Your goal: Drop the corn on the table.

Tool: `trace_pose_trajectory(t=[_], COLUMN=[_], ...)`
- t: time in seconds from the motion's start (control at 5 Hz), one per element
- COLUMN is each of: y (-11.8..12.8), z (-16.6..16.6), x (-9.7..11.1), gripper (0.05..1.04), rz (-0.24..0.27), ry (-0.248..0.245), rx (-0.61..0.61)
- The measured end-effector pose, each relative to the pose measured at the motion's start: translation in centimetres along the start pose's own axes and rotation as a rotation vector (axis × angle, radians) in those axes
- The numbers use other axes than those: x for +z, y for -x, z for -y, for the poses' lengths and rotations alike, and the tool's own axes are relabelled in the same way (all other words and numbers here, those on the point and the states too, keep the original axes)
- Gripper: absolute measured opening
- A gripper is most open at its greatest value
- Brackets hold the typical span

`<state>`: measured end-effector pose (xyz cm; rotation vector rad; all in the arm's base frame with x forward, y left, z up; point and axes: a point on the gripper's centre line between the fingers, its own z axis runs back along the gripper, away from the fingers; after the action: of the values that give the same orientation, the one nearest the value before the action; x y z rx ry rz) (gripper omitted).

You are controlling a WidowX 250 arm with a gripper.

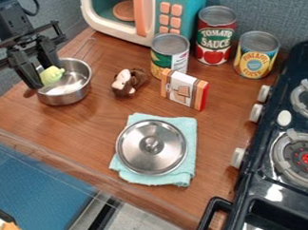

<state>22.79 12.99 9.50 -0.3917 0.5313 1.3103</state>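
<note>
I have the gripper [45, 76] at the left of my view, hanging down over the steel pot [65, 95], its fingers clamped on the corn [52, 74]. The corn sits between the fingertips, within the outline of the pot's opening; I can't tell whether it touches the metal. The pot stands on the wooden table [86, 136].

Just right of the pot I see a small brown-and-white plush toy [127, 82], and beyond it a small orange, white and red box [184, 90]. Behind these stand a can with a green and yellow label [169, 57], a tomato sauce can [215, 38] and a pineapple slices can [256, 55], with a toy microwave [147, 24] at the back. Nearer me, a steel lid [151, 147] rests knob up on a folded turquoise cloth [161, 179]. The dark stove [259, 187] is on the right.
</note>
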Motion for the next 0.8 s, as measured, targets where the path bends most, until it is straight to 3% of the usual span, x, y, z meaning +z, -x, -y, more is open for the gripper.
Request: trace_pose_trajectory(t=[0.4,0.6,0.8], y=[0.5,0.8,0.5], z=[0.7,1.4,2.3], x=[1.1,1.1,-0.4], gripper=[0.388,0.388,0.388], rz=[-0.011,0.014,0.018], ry=[0.021,-0.004,-0.05], rx=[0.011,0.003,-0.009])
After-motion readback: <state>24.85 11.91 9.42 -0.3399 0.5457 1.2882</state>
